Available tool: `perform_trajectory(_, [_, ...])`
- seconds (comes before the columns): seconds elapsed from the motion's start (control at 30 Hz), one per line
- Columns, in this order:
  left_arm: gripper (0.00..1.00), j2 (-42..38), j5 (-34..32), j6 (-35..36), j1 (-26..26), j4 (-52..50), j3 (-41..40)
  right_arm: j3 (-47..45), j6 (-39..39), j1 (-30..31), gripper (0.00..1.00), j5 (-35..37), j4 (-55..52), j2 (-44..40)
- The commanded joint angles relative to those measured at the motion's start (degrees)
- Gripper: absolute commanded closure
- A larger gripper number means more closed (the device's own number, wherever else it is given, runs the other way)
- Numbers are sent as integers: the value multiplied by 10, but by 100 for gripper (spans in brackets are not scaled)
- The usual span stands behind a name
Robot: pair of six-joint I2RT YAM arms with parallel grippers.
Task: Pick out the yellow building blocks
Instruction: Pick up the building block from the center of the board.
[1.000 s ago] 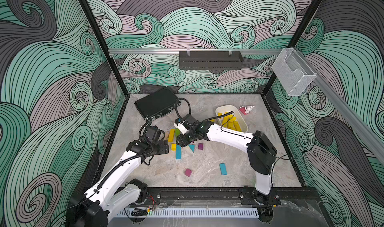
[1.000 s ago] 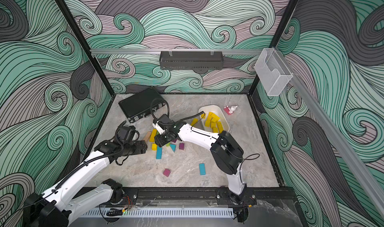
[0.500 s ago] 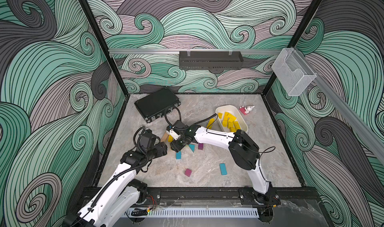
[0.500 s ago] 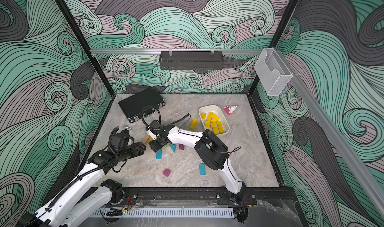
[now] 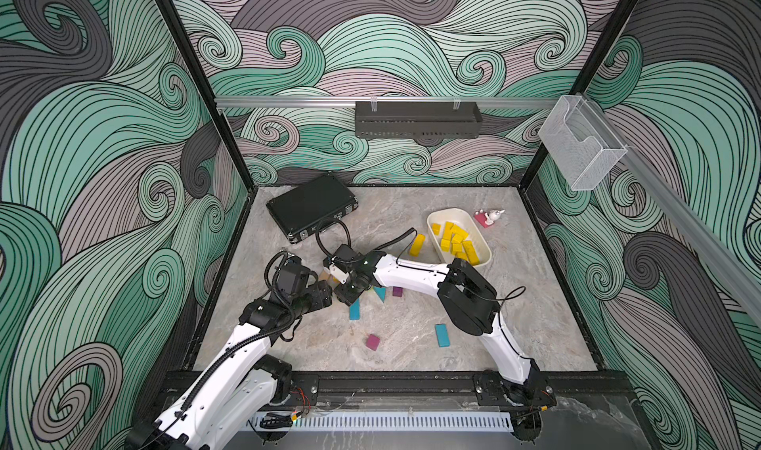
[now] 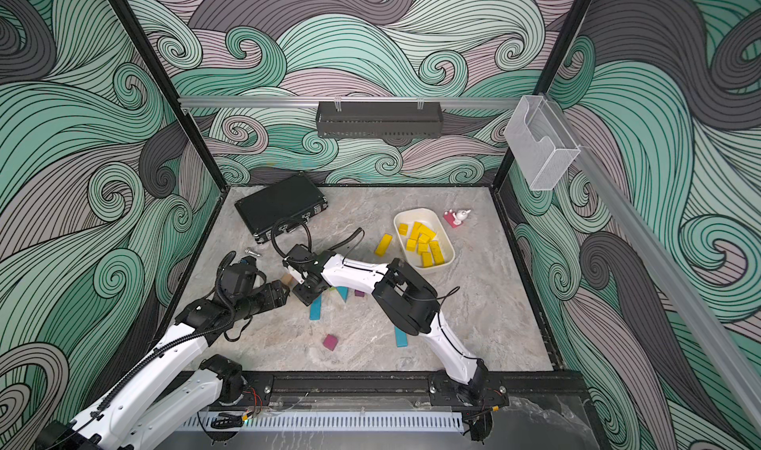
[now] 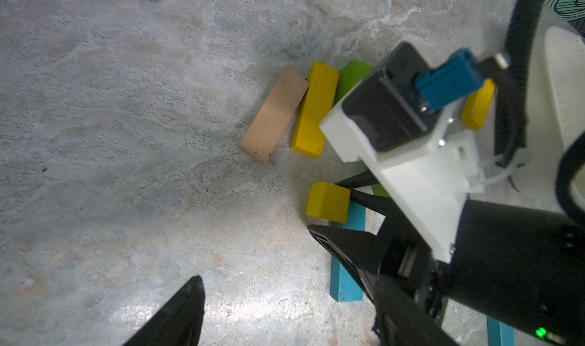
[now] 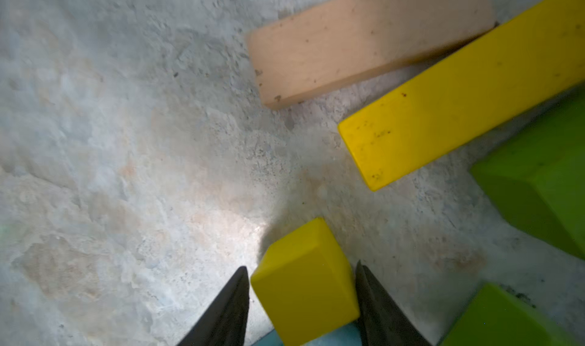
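Observation:
A small yellow cube [image 8: 305,281] rests on the table against a teal bar [image 7: 346,278]. My right gripper [image 8: 302,297] is down over the cube, part open, a finger at each side. The same cube [image 7: 327,203] shows in the left wrist view. A long yellow bar [image 8: 459,84] lies just beyond it, beside a tan bar [image 8: 364,40]. Another yellow bar [image 5: 417,245] lies next to the white bowl [image 5: 481,240], which holds several yellow blocks [image 5: 455,240]. My left gripper [image 7: 291,312] hovers close by, open and empty, one finger hidden behind the right arm.
Lime-green blocks [image 8: 544,176] crowd the right gripper. A teal triangle [image 5: 381,293], purple cube [image 5: 397,291], magenta cube [image 5: 373,341] and teal block [image 5: 442,335] lie scattered. A black case [image 5: 311,207] sits at the back left, a small figurine [image 5: 490,217] behind the bowl.
My right arm has swung left and lowered its jaws round the yellow cube, narrowing them. The left gripper has hardly shifted and its jaws have stayed open.

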Motion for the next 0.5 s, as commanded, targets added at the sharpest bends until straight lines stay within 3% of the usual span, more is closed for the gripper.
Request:
perform_trajectory(0.0, [17,-7,-11,-6,5,4,1,14,-9,-1,47,16,-25,6])
perform_trajectory(0.47, [16,-3,-5,-4,5,4,1,82,-37,1,47,25,-57,50])
